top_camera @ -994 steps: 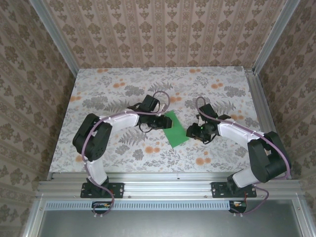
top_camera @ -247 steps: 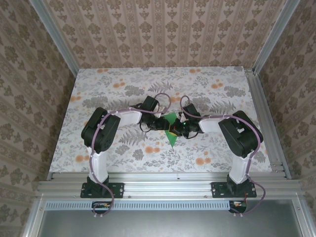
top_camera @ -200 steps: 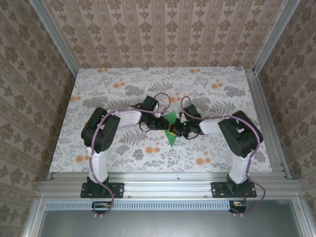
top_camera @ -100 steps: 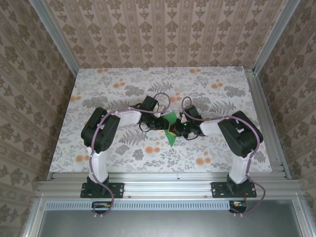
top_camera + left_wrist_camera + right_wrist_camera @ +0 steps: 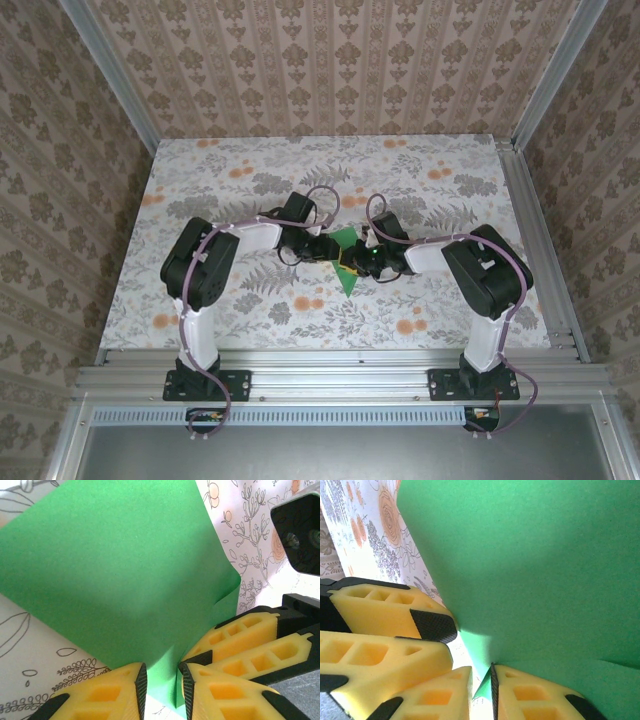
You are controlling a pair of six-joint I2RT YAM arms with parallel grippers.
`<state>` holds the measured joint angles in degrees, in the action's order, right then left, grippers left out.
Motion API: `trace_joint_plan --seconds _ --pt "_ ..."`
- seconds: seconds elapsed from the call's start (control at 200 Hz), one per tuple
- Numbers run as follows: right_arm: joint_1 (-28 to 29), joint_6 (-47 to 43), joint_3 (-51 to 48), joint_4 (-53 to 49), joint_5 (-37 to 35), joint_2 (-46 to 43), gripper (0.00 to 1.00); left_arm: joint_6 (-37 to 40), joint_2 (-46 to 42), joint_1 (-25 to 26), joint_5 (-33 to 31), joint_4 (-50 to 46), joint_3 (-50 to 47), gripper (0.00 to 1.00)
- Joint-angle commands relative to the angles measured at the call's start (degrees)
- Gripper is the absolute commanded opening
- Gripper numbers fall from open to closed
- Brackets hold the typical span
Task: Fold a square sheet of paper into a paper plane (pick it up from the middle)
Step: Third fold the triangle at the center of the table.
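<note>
Paper (image 5: 347,280) narrows to near-pointing tip.

"How many arms were there?"

"Two: the left arm (image 5: 245,238) and the right arm (image 5: 440,255), both on one table (image 5: 200,180)."

"And grippers?"

"Two as well, one per arm: the left gripper (image 5: 162,677) and the right gripper (image 5: 481,676). Each had two yellow fingers (image 5: 107,697), so four fingers altogether."

"Paper?"

"One green sheet of paper (image 5: 347,278). Close up it looked doubled over in places, but I couldn't say for sure how many layers there were."

"Anything else to count?"

"Two black base plates (image 5: 205,383), one under each arm, and three patterned walls (image 5: 340,70) around the table."
</note>
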<state>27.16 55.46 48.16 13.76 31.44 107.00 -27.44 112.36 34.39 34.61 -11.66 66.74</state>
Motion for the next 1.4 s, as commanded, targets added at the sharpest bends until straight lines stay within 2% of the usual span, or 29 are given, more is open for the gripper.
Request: trace_joint_plan --seconds 0.0,0.32,0.435,0.555,0.65,0.8,1.1,1.395 --pt "-0.4 -1.6 -1.4 -5.5 -5.1 4.1 0.24 -1.3 -2.2 0.7 0.0 -1.0 -0.7 0.31" --pt "-0.4 -1.2 -1.4 -4.4 -4.5 4.7 0.28 -0.7 -10.0 -1.6 -1.8 -4.1 -2.1 0.36" --pt "-0.4 -1.0 -1.4 -4.4 -4.3 4.7 0.26 -0.9 -11.6 -1.5 -2.2 -4.4 -3.7 0.33" --pt "-0.4 -0.9 -1.6 -4.4 -4.3 4.6 0.18 -1.9 -12.5 -0.9 -2.0 -3.2 -5.8 0.29" --pt "-0.4 -1.0 -1.7 -4.5 -4.2 4.5 0.08 -2.5 -12.0 -0.3 -1.7 -1.8 -6.8 0.26" --pt "-0.4 -1.3 -1.6 -5.3 -4.1 4.4 0.0 -3.5 -9.8 0.6 -0.8 0.7 -6.7 0.24" --pt "-0.4 -1.2 -2.5 -4.6 -3.8 3.9 0.0 -5.2 -4.8 2.6 1.0 4.2 -4.8 0.17" --pt "-0.4 -1.2 -2.9 -4.3 -3.3 3.2 0.0 -5.6 -2.0 2.7 0.5 6.1 -4.4 0.15"
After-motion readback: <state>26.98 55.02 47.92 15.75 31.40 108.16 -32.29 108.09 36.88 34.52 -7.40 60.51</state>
